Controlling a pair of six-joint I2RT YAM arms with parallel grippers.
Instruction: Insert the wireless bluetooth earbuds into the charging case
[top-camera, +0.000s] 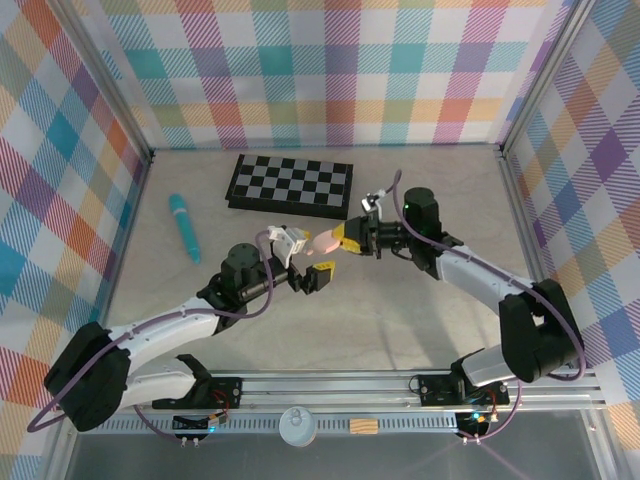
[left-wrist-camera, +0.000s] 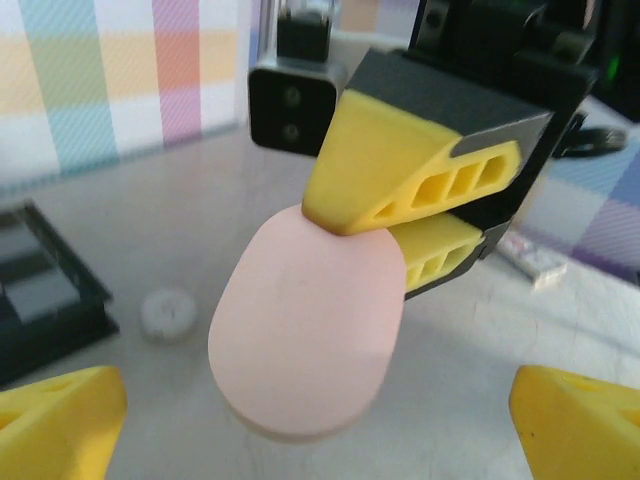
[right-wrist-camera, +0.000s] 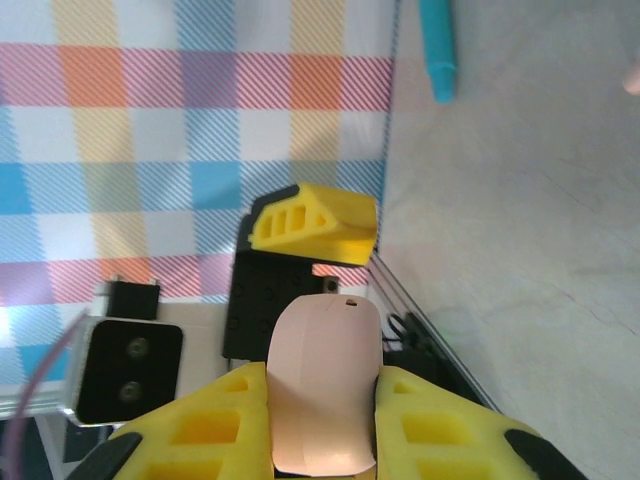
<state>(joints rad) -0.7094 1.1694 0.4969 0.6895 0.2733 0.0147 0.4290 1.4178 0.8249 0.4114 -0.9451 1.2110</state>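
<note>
Plaid walls, pale worktop (top-camera: 400, 320). Right gripper (top-camera: 342, 238) had its jaws clamped on the pink charging case (left-wrist-camera: 305, 330); left gripper (top-camera: 305, 258) sat right next to it, jaws wide open.

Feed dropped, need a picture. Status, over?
Left gripper open. Right gripper shut on pink case. Small white piece on table beyond. Nothing blocking.

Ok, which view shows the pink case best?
Left wrist: most of the case face-on, pinched by the right gripper. Right wrist shows one side between the fingers; top external shows it tiny.
</note>
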